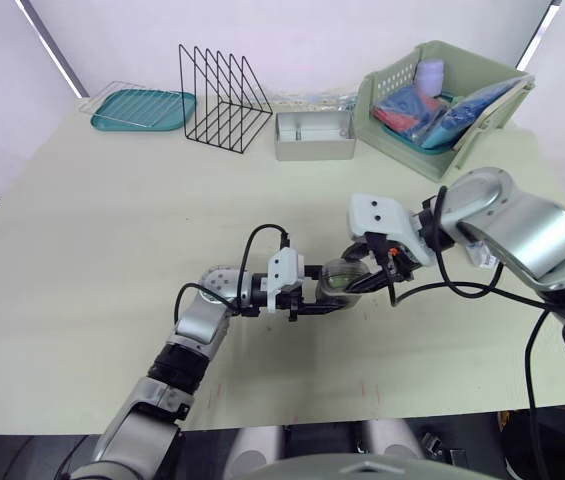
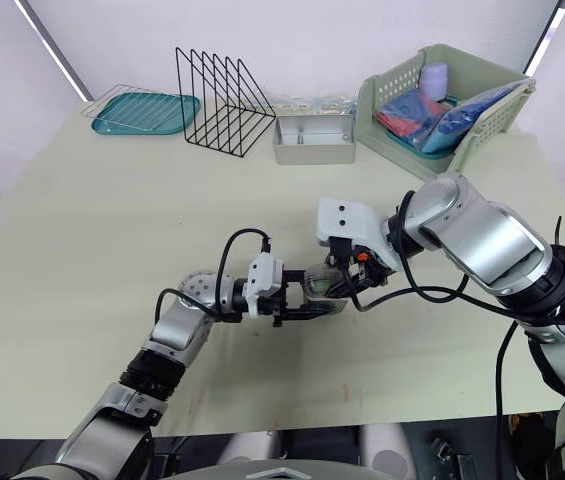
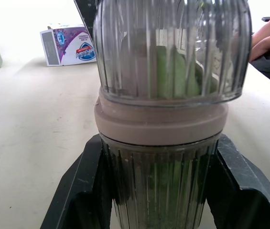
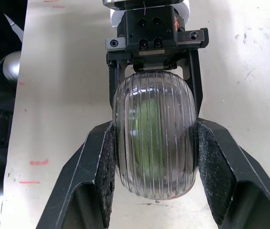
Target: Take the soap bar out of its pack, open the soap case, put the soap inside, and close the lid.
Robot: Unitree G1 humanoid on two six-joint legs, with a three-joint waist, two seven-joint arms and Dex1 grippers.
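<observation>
The clear ribbed soap case [image 1: 340,280] is held just above the middle of the table, with the green soap [image 4: 146,126] visible through its walls. My left gripper [image 1: 320,298] is shut on one half of the case [image 3: 168,191], a black finger [image 3: 84,191] pressed to each side. My right gripper [image 1: 358,270] is shut on the other, rounded half [image 4: 154,138] from the opposite end. A beige band [image 3: 161,121] runs where the two halves meet. The purple and white soap pack [image 3: 68,45] lies on the table beyond the case.
At the back of the table stand a green basket [image 1: 442,90] with packets, a grey metal box [image 1: 314,135], a black wire rack [image 1: 224,100] and a teal tray [image 1: 142,110]. A person's arm [image 3: 268,43] rests past the table's edge.
</observation>
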